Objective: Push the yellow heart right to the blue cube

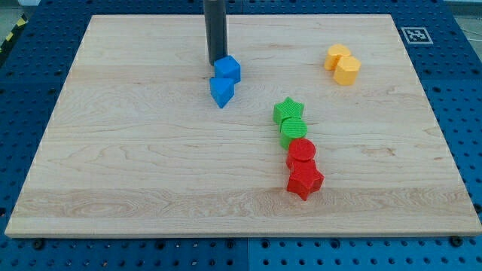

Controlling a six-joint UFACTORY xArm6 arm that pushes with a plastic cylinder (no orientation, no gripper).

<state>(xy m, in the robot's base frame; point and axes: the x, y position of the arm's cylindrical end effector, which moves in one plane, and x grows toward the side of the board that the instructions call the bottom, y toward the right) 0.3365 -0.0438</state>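
Observation:
My tip (pixel 215 63) rests at the upper left edge of the blue cube (pixel 227 69), touching or nearly touching it, in the view's upper middle. A blue triangle-like block (pixel 221 92) sits right against the cube's lower side. Two yellow blocks lie together far to the view's right. The lower right one (pixel 347 71) looks like a hexagon. The upper left one (pixel 337 56) looks like the yellow heart, and they touch. The yellow pair is well apart from my tip and the blue cube.
A green star (pixel 288 111), a green cylinder (pixel 293 131), a red cylinder (pixel 301 153) and a red star (pixel 304 181) form a touching column down the middle right of the wooden board (pixel 113 150). The board lies on a blue perforated table.

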